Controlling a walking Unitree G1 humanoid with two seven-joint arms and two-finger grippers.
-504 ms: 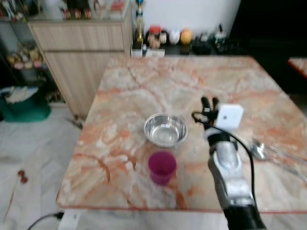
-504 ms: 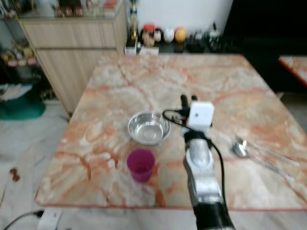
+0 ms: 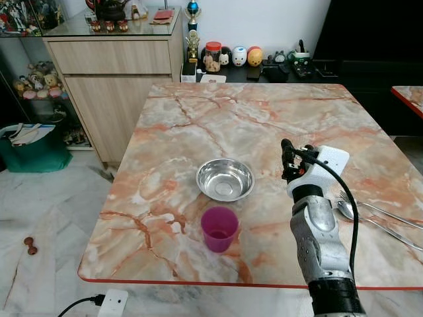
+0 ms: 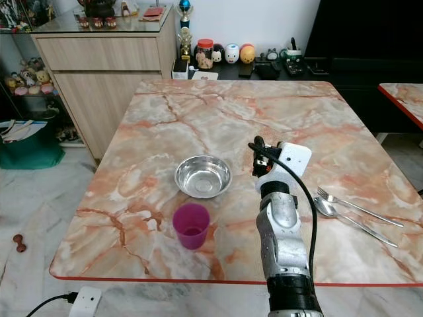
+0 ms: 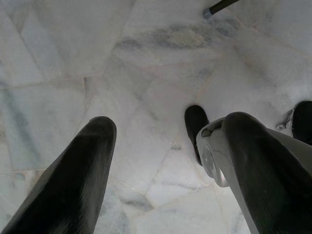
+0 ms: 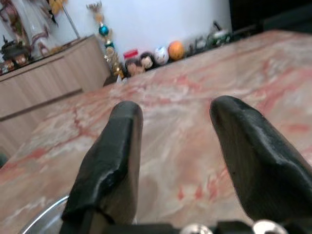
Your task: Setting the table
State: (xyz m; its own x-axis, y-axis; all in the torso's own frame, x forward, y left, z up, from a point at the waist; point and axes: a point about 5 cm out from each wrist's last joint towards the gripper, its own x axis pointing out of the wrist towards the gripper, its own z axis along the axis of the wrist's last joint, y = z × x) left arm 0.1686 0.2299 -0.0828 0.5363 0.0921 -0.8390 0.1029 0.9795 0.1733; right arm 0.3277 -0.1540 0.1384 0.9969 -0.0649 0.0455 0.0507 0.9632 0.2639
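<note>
A shiny steel bowl (image 3: 225, 179) sits empty near the middle of the marble table (image 3: 198, 119). A purple cup (image 3: 219, 228) stands just in front of the bowl. The right gripper (image 6: 175, 161), fingers spread and empty, hovers right of the bowl. A spoon (image 4: 328, 210) and fork (image 4: 330, 196) lie farther right. The left gripper (image 5: 161, 161) hangs spread over the floor.

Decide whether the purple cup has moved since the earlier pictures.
No. The purple cup stands on the robot's side of the steel bowl, a small gap apart, just as it did before.
</note>
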